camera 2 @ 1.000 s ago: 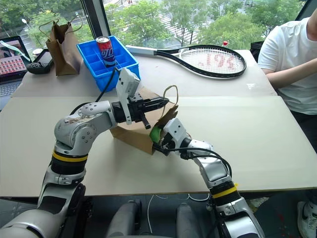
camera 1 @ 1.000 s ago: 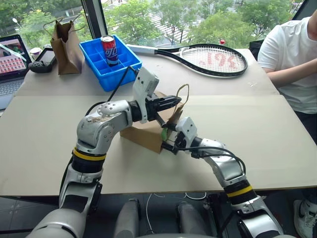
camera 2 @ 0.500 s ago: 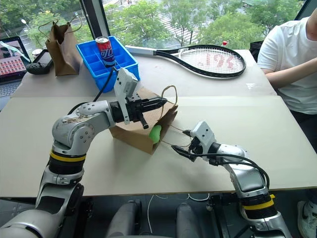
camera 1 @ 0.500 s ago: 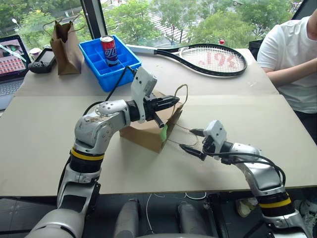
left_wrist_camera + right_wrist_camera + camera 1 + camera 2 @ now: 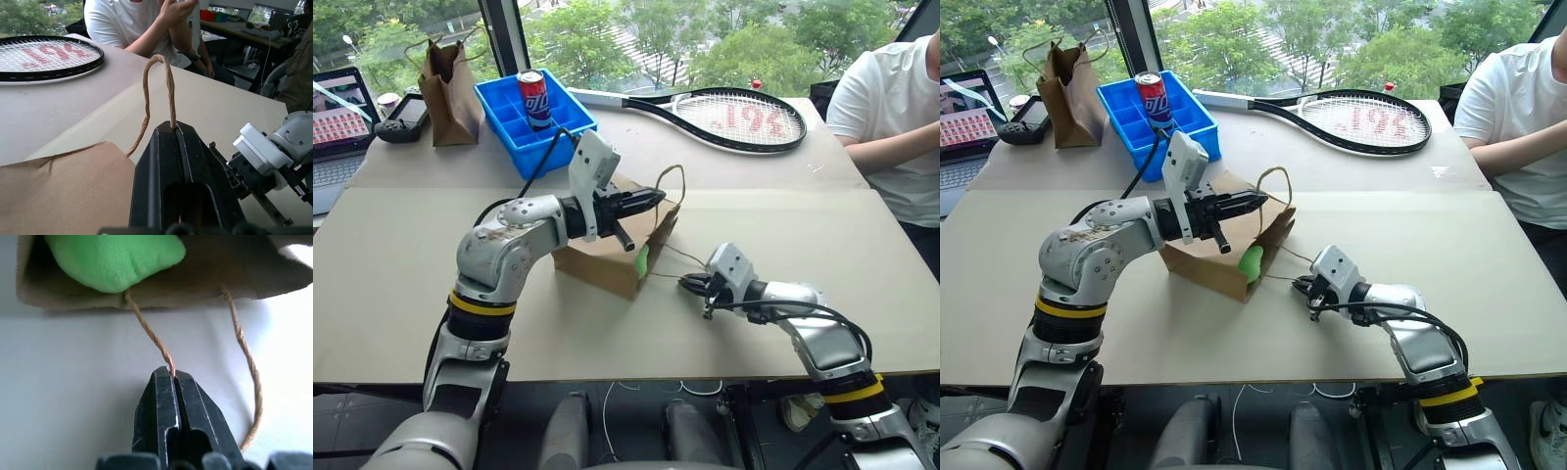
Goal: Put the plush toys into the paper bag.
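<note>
Starting at your far left, there's a laptop (image 5: 335, 108), then the darker brown bag (image 5: 449, 80) standing upright and a blue tray (image 5: 544, 119) with a soda can (image 5: 534, 99) in it. Your left gripper (image 5: 656, 197) is clamped tight on the upper twine handle (image 5: 157, 88) of the paper bag (image 5: 607, 257), which lies on its side on the table (image 5: 401, 284) with the mouth facing your right arm. The green plush toy (image 5: 1251, 262) sits right in that mouth, partly poking out. Further right, your right gripper (image 5: 689, 284) has its fingers pinched shut on the lower handle (image 5: 151, 335), low over the table. A tennis racket (image 5: 724, 115) lies behind, and a person in a white shirt (image 5: 886, 108) sits at the far right.
</note>
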Motion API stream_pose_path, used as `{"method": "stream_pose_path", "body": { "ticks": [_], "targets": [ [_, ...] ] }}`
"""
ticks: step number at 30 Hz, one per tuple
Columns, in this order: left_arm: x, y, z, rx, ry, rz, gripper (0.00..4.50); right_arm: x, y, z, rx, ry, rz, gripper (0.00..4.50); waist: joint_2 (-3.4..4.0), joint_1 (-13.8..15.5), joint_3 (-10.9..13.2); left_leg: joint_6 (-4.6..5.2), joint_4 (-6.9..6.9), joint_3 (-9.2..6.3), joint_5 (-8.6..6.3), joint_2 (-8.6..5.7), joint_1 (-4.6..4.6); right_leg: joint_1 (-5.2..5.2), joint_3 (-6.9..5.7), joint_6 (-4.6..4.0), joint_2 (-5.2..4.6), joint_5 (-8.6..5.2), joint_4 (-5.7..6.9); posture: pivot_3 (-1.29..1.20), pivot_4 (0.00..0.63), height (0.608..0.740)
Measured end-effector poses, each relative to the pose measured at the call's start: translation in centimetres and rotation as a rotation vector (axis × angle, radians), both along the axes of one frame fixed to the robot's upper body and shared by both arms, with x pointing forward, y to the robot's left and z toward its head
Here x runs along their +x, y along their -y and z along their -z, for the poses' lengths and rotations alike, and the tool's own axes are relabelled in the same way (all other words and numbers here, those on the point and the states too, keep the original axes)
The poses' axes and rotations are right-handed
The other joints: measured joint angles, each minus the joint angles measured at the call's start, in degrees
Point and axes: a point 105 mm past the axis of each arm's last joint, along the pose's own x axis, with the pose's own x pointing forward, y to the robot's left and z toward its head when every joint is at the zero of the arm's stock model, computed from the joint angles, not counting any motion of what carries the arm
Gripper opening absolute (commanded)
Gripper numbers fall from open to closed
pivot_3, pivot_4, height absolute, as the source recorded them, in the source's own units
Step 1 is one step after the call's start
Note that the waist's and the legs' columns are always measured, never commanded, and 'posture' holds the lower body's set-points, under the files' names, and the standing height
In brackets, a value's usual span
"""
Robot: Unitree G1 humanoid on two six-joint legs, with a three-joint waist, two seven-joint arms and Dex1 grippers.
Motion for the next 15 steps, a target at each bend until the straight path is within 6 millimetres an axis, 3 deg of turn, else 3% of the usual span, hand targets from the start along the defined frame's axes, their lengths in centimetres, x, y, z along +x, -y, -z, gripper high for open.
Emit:
{"method": "stream_pose_path", "body": {
  "ticks": [3, 5, 9, 15],
  "targets": [
    [0.7, -0.9, -1.2, 0.001, 0.036, -0.029, 0.0, 0.3, 0.3, -3.4, 0.008, 0.091, -0.033, 0.03, 0.0, -0.1, 0.0, 0.0, -0.01, 0.0, 0.0, 0.0, 0.0, -0.03, 0.0, 0.04, 0.0, -0.02, 0.01, 0.0, 0.15, 0.74],
    [1.2, -1.3, -2.4, -0.005, 0.079, -0.046, 0.0, 0.4, -0.1, -7.7, 0.027, 0.194, -0.091, 0.03, 0.0, -0.3, 0.0, 0.0, -0.03, 0.0, 0.0, 0.01, 0.0, -0.05, 0.0, 0.07, 0.01, -0.03, 0.01, 0.0, 0.15, 0.74],
    [2.4, -2.5, -4.5, -0.006, 0.152, -0.098, 0.0, -0.7, -1.6, -14.4, 0.023, 0.372, -0.212, 0.03, 0.0, -0.2, 0.0, 0.0, -0.1, -0.02, 0.0, 0.01, 0.0, -0.02, -0.02, 0.04, 0.02, -0.03, -0.03, 0.0, 0.15, 0.74],
    [3.6, -4.1, -6.3, -0.026, 0.208, -0.162, 0.0, -1.6, -2.9, -19.4, -0.013, 0.468, -0.315, 0.03, -0.01, 0.2, 0.0, 0.0, -0.12, 0.02, -0.01, 0.0, -0.09, -0.06, -0.02, 0.01, -0.03, -0.02, -0.1, 0.0, 0.15, 0.74]
  ]
}}
